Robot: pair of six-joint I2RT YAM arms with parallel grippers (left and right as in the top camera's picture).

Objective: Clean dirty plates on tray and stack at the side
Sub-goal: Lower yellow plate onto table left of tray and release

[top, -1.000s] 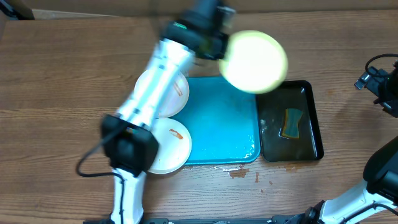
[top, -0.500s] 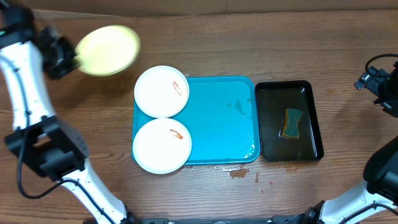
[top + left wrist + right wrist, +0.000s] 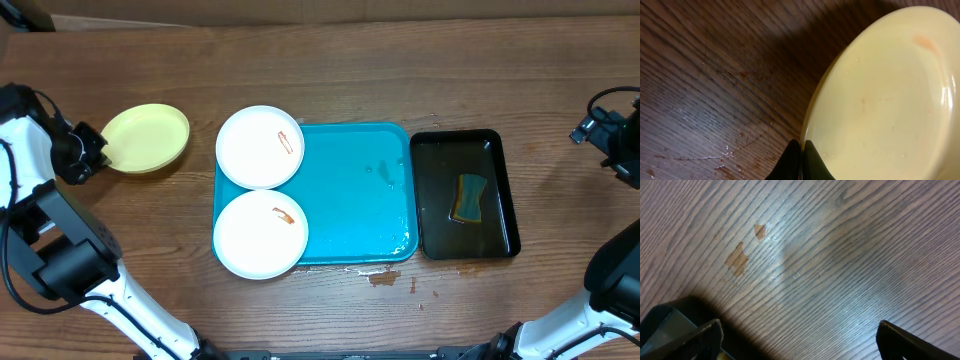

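Two white plates [image 3: 260, 147] [image 3: 260, 234] with small orange-brown smears sit on the left end of the turquoise tray [image 3: 355, 200]. The yellow-green plate [image 3: 146, 138] is at the far left over the table, off the tray. My left gripper [image 3: 97, 148] is shut on its left rim; the left wrist view shows the fingers [image 3: 801, 160] pinching the rim of the plate [image 3: 890, 100], which has a faint orange smear. My right gripper [image 3: 800, 340] is open over bare wood at the far right [image 3: 612, 130].
A black tray [image 3: 465, 193] holding dark water and a yellow-green sponge [image 3: 467, 198] stands right of the turquoise tray. Small wet orange spots lie on the wood below the trays [image 3: 385, 277] and under the right gripper [image 3: 737, 260].
My left arm swung the yellow-green plate from above the tray's right end across to the far left and lowered it toward the table. The right arm has not moved.
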